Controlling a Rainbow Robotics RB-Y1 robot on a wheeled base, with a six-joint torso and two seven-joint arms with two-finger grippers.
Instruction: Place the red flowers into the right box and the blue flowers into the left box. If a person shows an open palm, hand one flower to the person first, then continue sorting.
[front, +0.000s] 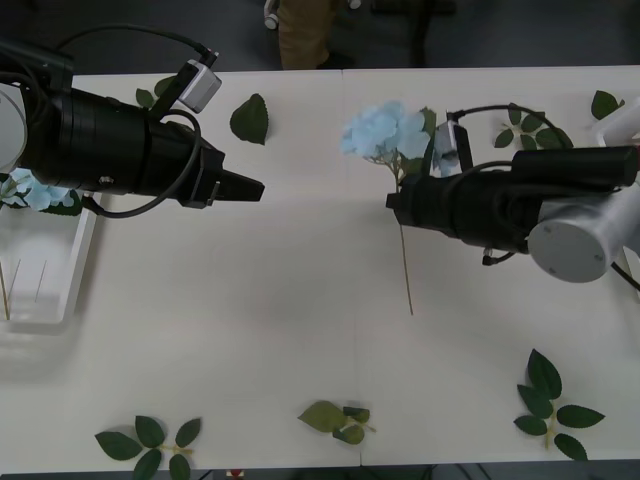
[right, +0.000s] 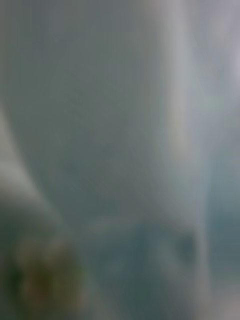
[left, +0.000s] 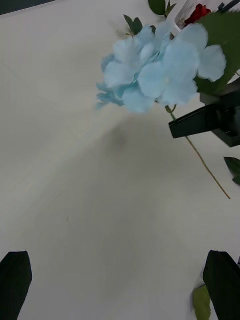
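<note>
My right hand (front: 392, 205) sits at the stem of a blue hydrangea (front: 385, 130) near the middle of the tabletop (front: 250, 290); in the left wrist view its black fingers (left: 192, 123) reach to the stem just below the head, and they have closed on it. The flower's thin stem (front: 407, 270) runs down toward me across the bare surface. My left hand (front: 245, 187) hovers well apart from the flower, pointing toward it, fingers spread wide and holding nothing. As for progress, one blue cluster (front: 35, 192) already lies at the left box (front: 70, 285), so I judge that part begun. A red rose (left: 199, 13) shows far behind the hydrangea, by what looks like the right box (front: 618, 125), though I cannot tell if it is inside. This hydrangea has yet to reach the left box. Loose green leaf sprigs (front: 150, 440) lie scattered about.
</note>
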